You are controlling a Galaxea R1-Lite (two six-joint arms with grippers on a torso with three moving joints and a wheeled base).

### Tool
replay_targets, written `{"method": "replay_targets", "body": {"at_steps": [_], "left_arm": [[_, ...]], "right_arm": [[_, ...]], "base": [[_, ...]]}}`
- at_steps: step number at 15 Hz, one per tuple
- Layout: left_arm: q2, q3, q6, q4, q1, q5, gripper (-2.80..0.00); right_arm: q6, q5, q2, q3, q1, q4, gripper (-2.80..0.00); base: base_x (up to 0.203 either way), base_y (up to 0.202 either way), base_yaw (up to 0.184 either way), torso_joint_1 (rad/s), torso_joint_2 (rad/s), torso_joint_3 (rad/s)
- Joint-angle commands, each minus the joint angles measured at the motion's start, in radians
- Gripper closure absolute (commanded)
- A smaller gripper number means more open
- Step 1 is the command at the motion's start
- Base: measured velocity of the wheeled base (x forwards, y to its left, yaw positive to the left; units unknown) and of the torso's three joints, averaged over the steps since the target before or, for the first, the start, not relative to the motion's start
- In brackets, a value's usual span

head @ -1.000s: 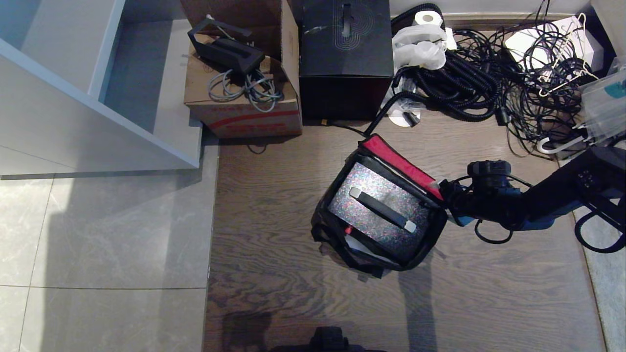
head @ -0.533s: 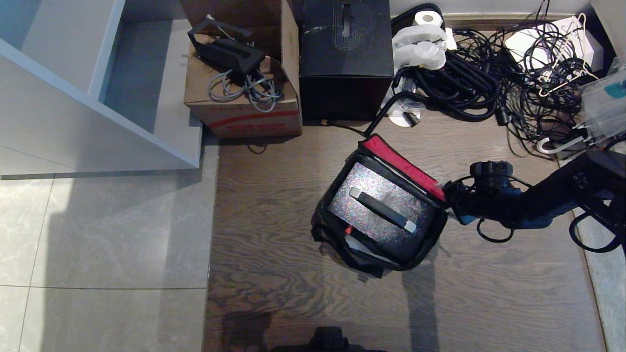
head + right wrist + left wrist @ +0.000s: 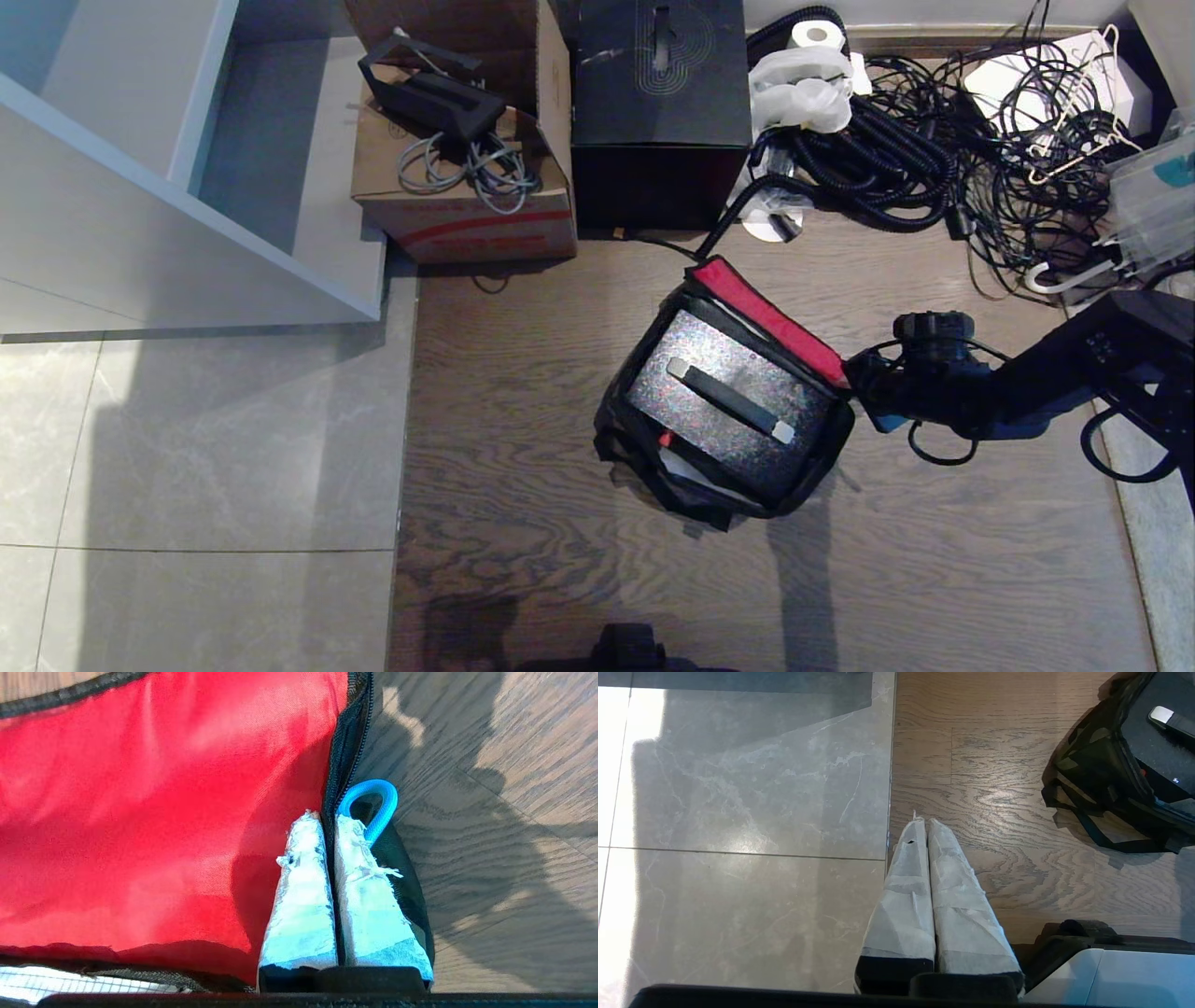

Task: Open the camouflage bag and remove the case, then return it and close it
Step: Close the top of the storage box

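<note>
The camouflage bag (image 3: 627, 454) stands open on the wood floor, its lid (image 3: 767, 315) raised and showing its red inside. The glittery black case (image 3: 724, 397) sits inside it, strap handle up. My right gripper (image 3: 848, 370) is at the bag's right corner, shut on the lid's black zipper edge. In the right wrist view the gripper (image 3: 328, 819) pinches that edge (image 3: 345, 751), the red lining (image 3: 163, 788) on one side and a blue loop (image 3: 379, 797) beside its tips. My left gripper (image 3: 923, 823) hangs shut and empty over the floor, away from the bag (image 3: 1092, 770).
Behind the bag stand a brown cardboard box (image 3: 467, 201) and a black box with a swirl emblem (image 3: 661, 103). A tangle of black cables (image 3: 934, 159) fills the back right. A white cabinet (image 3: 140, 196) occupies the left.
My right gripper has closed from open onto the lid's zipper edge. The arm has barely shifted. Bag and case stay put.
</note>
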Motion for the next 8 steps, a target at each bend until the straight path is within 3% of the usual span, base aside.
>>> {"method": "replay_targets", "body": {"at_steps": [1,3,8], "left_arm": [[-0.002,0.000,-0.001,0.000,0.000,0.000,0.00],[-0.002,0.000,0.000,0.000,0.000,0.000,0.00],[0.000,0.000,-0.001,0.000,0.000,0.000,0.00]], "right_arm": [[0.005,0.001,-0.019,0.012,-0.001,-0.003,0.00],[-0.014,0.003,-0.077,0.051,-0.003,-0.008,0.00],[-0.226,0.023,-0.269,0.299,0.004,-0.025,0.00]], "base": [[0.000,0.000,0.000,0.000,0.00,0.000],[0.000,0.000,0.000,0.000,0.00,0.000],[0.000,0.000,0.000,0.000,0.00,0.000]]}}
